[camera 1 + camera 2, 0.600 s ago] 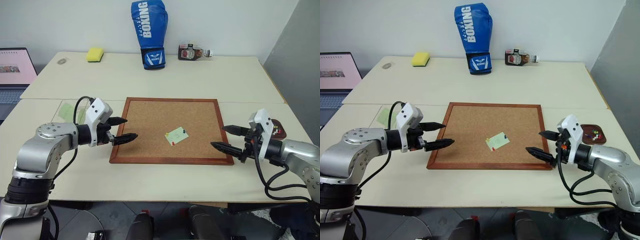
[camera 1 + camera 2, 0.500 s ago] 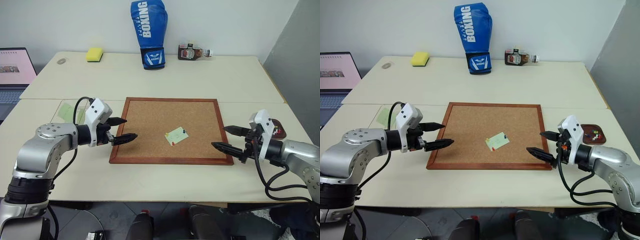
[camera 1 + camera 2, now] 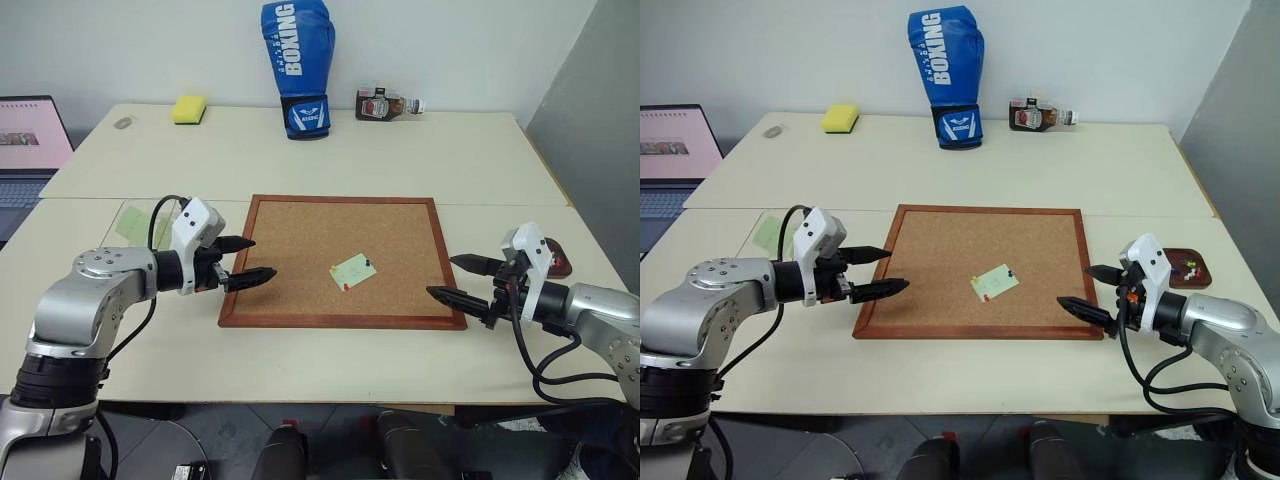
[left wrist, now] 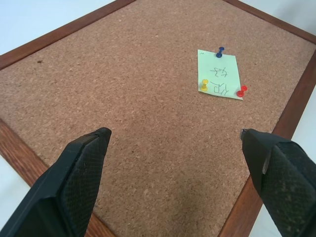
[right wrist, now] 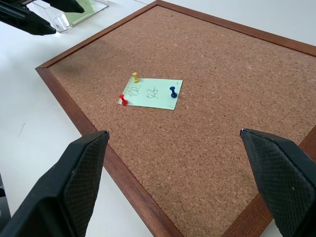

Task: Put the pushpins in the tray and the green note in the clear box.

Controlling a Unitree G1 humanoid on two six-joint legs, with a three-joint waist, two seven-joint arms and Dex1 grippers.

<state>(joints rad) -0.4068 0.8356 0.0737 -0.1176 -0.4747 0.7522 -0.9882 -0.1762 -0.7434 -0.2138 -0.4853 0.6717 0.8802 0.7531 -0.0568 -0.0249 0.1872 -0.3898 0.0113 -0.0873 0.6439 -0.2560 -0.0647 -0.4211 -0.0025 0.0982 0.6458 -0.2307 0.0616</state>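
Three pushpins [image 5: 172, 91] on one green note [image 5: 151, 94]; one corkboard [image 3: 300, 250], clear box [image 3: 775, 232], tray [image 3: 1190, 268], boxing glove [image 3: 945, 60], sponge [image 3: 841, 118].

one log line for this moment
left gripper open, empty | right gripper open, empty | green note pinned to corkboard by three pushpins

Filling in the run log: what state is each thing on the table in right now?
green note: flat on corkboard, pinned by three pushpins.
pushpins: stuck in the note, red, yellow and blue.
tray: holds some pins.
clear box: holds green paper.
left gripper: jaws open, empty.
right gripper: jaws open, empty.
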